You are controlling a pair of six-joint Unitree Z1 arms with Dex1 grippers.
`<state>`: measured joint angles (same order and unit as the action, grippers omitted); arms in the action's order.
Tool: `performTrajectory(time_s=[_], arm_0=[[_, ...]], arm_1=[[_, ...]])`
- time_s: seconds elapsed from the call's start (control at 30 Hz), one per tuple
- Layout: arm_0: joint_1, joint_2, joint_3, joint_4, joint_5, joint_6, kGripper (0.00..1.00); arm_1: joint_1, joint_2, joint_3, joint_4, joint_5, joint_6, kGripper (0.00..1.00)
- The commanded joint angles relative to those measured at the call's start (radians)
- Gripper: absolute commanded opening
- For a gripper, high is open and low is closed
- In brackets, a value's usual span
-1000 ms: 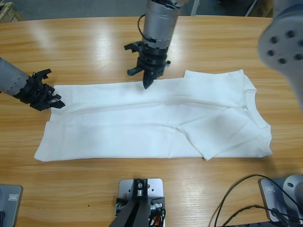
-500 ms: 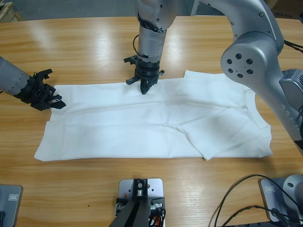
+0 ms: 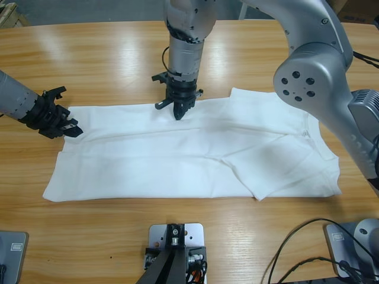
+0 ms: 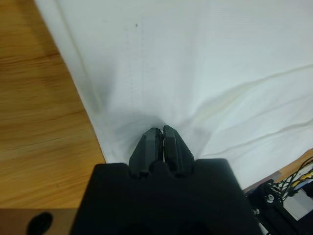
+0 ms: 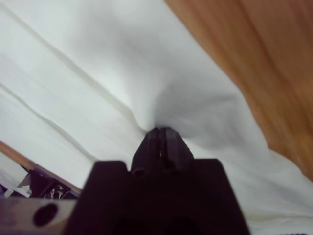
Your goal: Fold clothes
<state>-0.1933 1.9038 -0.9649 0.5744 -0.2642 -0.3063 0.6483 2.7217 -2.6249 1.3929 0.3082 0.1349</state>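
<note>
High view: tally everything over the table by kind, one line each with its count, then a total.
White T-shirt, lying flat on the wooden table: 1
Grippers with black jaws: 2, the left gripper at the shirt's hem corner and the right gripper at its far edge, the left pinching the cloth, the right only pressing on it
Total: 3

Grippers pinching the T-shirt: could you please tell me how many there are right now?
1. The left gripper is shut on the T-shirt at its hem corner; the right gripper, already shut, only presses on it near its far edge near the middle. No others are visible.
</note>
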Motion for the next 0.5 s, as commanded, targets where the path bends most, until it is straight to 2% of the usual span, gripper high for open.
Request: performTrajectory(time_s=[0.03, 0.13, 0.3, 0.5], arm_0=[[-0.017, 0.054, -0.006, -0.013, 0.011, 0.014, 0.000], [-0.018, 0.055, -0.007, -0.013, 0.011, 0.015, 0.000], [-0.020, 0.054, -0.008, -0.012, 0.011, 0.016, 0.000], [-0.020, 0.057, -0.008, -0.012, 0.011, 0.016, 0.000]], arm_1=[[0.036, -0.008, 0.072, 0.184, -0.037, 0.031, 0.000], [0.036, -0.036, 0.101, 0.184, -0.071, 0.040, 0.000], [-0.027, -0.105, 0.110, 0.177, -0.194, 0.075, 0.000], [-0.047, -0.096, -0.066, 0.184, -0.180, 0.031, 0.000]])
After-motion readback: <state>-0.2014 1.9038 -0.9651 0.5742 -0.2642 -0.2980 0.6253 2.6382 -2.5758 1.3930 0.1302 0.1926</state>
